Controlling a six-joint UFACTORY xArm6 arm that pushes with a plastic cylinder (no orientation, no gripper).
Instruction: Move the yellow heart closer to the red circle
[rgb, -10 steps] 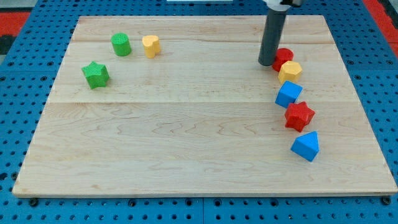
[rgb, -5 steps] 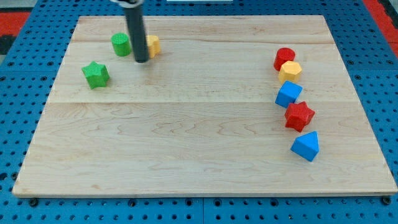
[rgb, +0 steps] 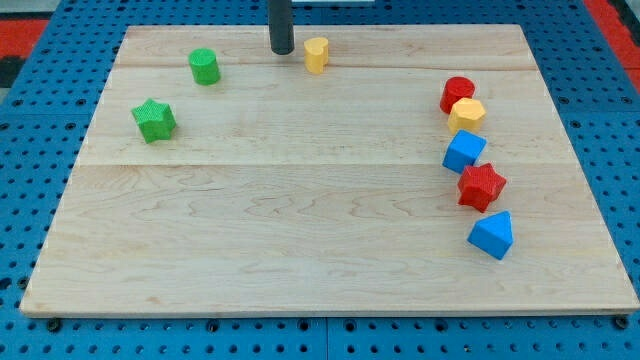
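The yellow heart (rgb: 316, 54) lies near the view's top, a little left of centre. The red circle (rgb: 457, 93) sits at the view's right, touching the yellow hexagon (rgb: 466, 114) below it. My tip (rgb: 282, 50) rests on the board just left of the yellow heart, with a small gap between them. The rod rises out of the top of the view.
A green cylinder (rgb: 204, 66) and a green star (rgb: 154, 119) lie at the view's upper left. Below the yellow hexagon run a blue cube (rgb: 464, 151), a red star (rgb: 481, 186) and a blue triangle-topped block (rgb: 491, 235). The wooden board (rgb: 300, 220) lies on a blue pegboard.
My tip swept from beside the red circle to the left, then moved right and up. The yellow heart moved to the right, away from the green cylinder, which shifted slightly.
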